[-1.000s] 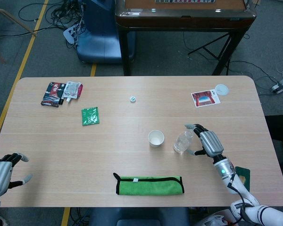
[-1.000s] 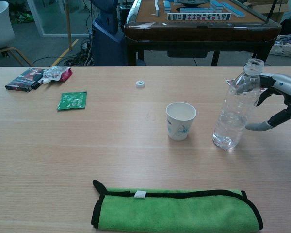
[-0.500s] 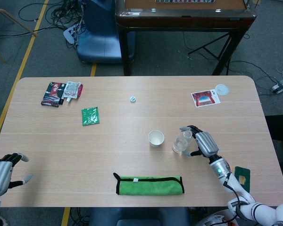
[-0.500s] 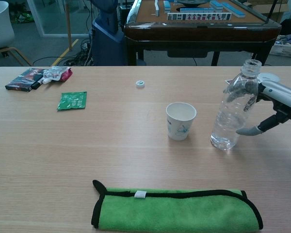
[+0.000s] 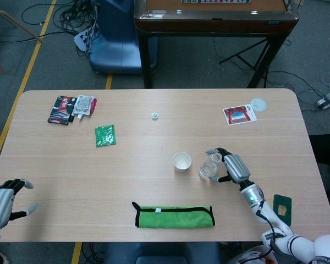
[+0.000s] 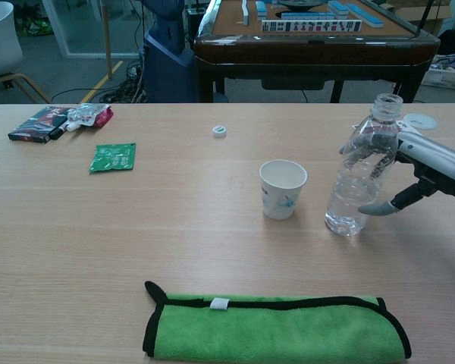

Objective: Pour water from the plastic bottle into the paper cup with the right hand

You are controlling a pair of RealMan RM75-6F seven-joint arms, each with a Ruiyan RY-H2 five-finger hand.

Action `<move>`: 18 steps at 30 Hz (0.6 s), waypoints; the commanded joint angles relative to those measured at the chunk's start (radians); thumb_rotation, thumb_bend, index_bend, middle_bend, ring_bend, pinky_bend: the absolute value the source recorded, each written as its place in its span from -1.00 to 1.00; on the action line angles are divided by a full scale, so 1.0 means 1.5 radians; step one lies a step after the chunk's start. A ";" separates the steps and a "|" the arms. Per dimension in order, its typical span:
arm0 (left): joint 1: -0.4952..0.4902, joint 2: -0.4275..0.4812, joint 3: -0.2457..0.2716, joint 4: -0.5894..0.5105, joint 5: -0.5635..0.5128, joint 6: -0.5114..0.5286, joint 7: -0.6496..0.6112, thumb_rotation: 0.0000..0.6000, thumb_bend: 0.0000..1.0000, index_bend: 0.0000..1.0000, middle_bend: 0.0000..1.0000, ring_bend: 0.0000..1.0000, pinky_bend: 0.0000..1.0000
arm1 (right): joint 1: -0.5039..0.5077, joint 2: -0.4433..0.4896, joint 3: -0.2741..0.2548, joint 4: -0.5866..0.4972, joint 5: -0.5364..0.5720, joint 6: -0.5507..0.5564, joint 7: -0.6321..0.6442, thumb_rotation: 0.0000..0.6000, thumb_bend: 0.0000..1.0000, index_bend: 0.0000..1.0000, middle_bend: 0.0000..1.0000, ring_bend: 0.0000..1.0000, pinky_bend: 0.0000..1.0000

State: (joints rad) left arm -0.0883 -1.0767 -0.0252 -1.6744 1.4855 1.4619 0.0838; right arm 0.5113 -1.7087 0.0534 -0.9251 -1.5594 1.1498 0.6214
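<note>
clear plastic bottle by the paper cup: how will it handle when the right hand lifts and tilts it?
The uncapped clear plastic bottle looks thin-walled and ribbed, so it will probably dent under a firm squeeze from the right hand. Water seems to sit only near the bottom, so likely light. Tall with a narrow base, it may tip if nudged sideways toward the white paper cup.

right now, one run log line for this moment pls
phase: grasp | right hand: fingers around plastic bottle, upright on table, uncapped | paper cup: upright, left of bottle | left hand: idle, open

Green towel [image 6: 277,327], green packet [image 5: 105,135], postcard [image 5: 239,115].
</note>
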 commanded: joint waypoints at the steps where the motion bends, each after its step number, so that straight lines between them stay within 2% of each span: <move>1: 0.000 0.000 0.000 0.000 -0.001 -0.001 0.001 1.00 -0.78 -0.12 -0.22 -0.27 0.11 | 0.003 -0.006 -0.003 0.008 -0.003 0.000 0.013 1.00 -1.00 -0.48 -0.40 -0.63 -0.31; 18: 0.000 0.001 0.001 -0.002 -0.002 -0.003 0.002 1.00 -0.78 -0.12 -0.22 -0.27 0.11 | 0.015 -0.019 -0.015 0.022 -0.004 -0.016 0.054 1.00 -1.00 -0.47 -0.34 -0.57 -0.31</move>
State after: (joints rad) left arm -0.0887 -1.0752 -0.0239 -1.6779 1.4827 1.4572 0.0862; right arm 0.5336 -1.7365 0.0311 -0.8934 -1.5661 1.1268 0.7023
